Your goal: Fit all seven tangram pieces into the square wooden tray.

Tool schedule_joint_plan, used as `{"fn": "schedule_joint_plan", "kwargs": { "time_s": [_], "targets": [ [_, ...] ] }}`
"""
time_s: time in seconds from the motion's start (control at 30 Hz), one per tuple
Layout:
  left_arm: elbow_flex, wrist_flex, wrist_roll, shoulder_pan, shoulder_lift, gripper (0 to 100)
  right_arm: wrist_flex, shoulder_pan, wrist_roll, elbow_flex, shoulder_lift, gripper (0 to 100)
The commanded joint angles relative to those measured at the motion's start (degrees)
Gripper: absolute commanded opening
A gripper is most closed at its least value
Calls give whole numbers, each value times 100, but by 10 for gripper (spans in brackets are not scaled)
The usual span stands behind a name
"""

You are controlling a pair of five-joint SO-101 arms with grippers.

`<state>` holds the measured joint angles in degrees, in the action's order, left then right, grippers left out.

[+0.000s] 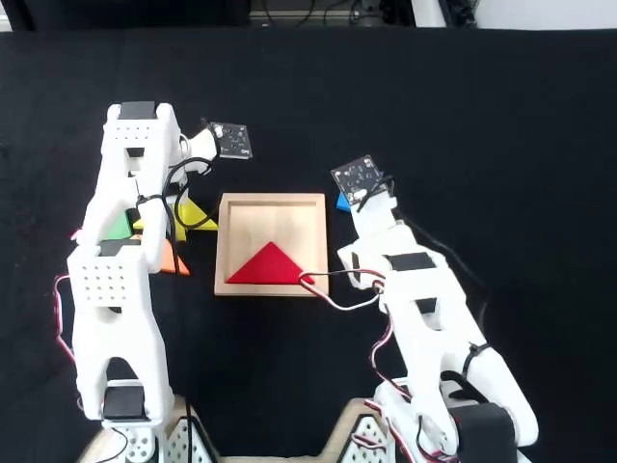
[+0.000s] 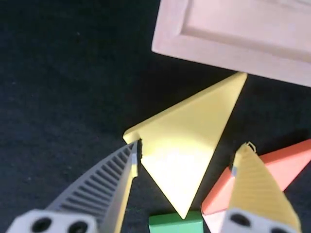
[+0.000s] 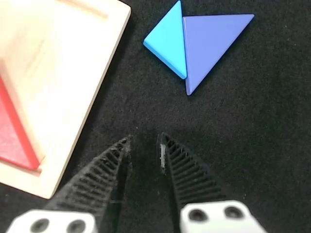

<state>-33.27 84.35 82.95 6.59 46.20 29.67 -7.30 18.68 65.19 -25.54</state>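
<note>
1. Left gripper: jaws are standing wide apart, straddling the flat yellow triangle piece and clamping nothing.
2. The yellow triangle is lying just beside the square wooden tray, with an orange piece and a green piece lying farther from the tray.
3. Right gripper: jaws are standing slightly parted and holding nothing, hovering just off the tray's opposite side.
4. A light blue triangle and a violet-blue triangle are lying edge to edge near that side.
5. A large red triangle is sitting inside the tray.

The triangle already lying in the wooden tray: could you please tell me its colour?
The triangle in the tray is red, seen best in the high view.
</note>
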Motion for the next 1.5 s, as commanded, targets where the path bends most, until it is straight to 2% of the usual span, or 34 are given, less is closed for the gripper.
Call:
{"fn": "schedule_joint_plan", "kwargs": {
  "time_s": [0.0,0.27,0.47,0.77,0.93,1.07,1.3,1.47],
  "targets": [
    [-101,-62,492,22,0,310,-79,53,-9,-22,-154,93],
    [-40,-79,527,-145,26,310,-79,53,-9,-22,-154,93],
    [-374,-308,492,-119,668,310,-79,53,-9,-22,-154,93],
    [-1323,299,492,-48,1187,310,-79,53,-9,-22,-154,93],
    [-1437,343,484,-48,1319,310,-79,53,-9,-22,-154,93],
    [-1464,352,193,-145,1371,309,-79,53,-9,-22,-154,93],
    [-1464,334,141,-189,1327,134,-79,53,-9,-22,-154,93],
    [-1473,334,132,-198,1319,120,-79,53,-9,-22,-154,93]
  ]
}}
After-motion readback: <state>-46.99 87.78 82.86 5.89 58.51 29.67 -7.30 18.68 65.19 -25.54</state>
